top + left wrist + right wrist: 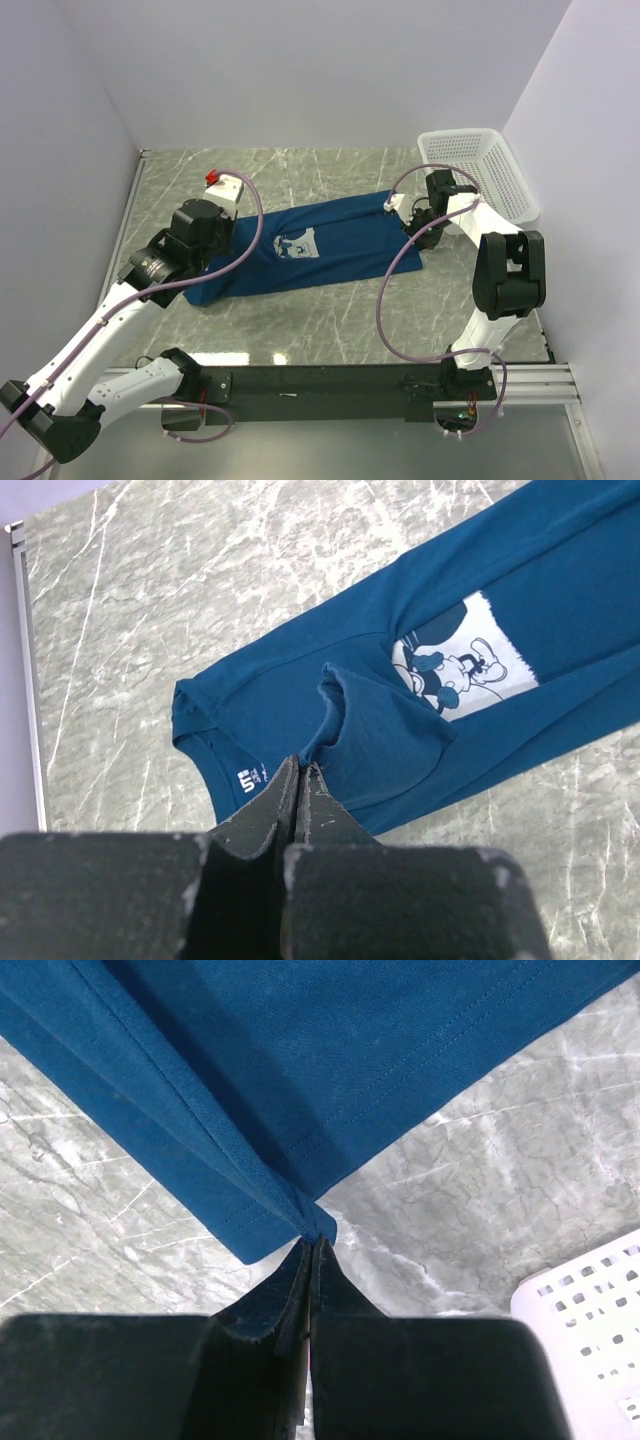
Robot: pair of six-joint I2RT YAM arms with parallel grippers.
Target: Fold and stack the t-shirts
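Under left pincer (303,770) and right pincer (312,1245): grey veined tabletop (330,320), boxed by pale lilac walls (300,70). Between them, dark blue t-shirt (330,245), cartoon print (465,670) up. Left clamped tight on cloth beside the collar, right on a hem corner. Just left of left tips, white neck label (250,778), "5" readable. Right of right pincer, white mesh basket (480,165).

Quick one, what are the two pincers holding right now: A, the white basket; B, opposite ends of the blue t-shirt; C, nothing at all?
B: the left pincer is shut on the t-shirt at its collar end, and the right pincer is shut on a hem corner.
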